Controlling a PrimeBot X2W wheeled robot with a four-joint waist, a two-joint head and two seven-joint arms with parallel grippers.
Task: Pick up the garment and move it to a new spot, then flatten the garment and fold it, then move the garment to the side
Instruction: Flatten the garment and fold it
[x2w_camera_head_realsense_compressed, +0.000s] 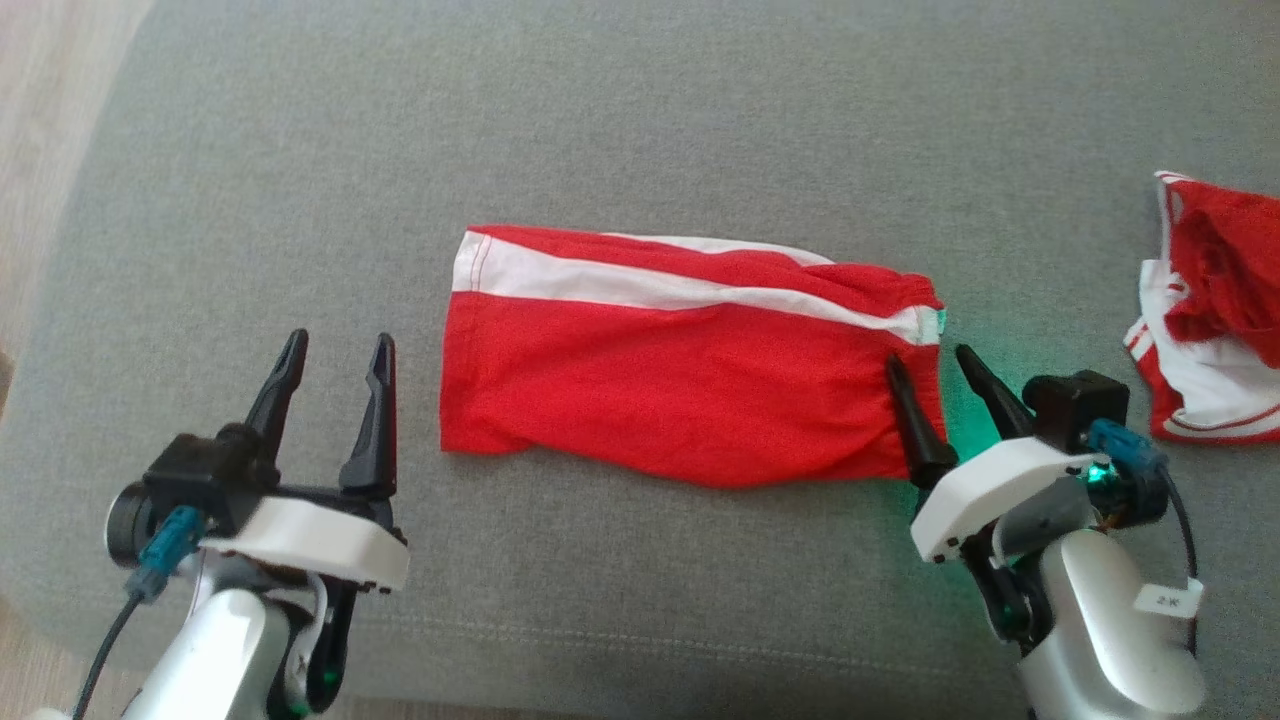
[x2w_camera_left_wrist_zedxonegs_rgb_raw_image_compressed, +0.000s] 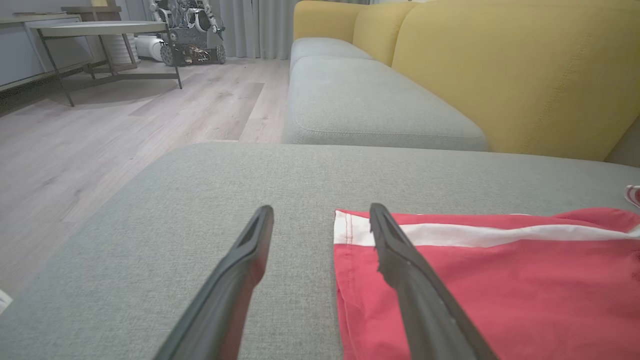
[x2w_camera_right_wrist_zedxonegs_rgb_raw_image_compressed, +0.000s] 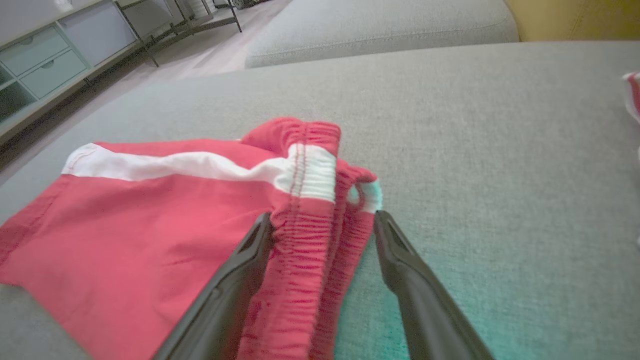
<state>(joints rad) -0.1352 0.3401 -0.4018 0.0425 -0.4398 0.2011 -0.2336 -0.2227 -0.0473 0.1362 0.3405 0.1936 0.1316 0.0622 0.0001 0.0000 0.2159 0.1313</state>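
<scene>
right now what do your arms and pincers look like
The left pincer and right pincer each have two long, dark, tapering fingers on a black block, then a white plate and a silvery-white forearm. A blue plug with a dark cable sits at each wrist. The right forearm carries a small white label.

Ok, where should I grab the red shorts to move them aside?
Take the gathered waistband at the shorts' right end, coming in low from the near side. It bunches up off the cushion, and the open right end effector straddles it.
</scene>
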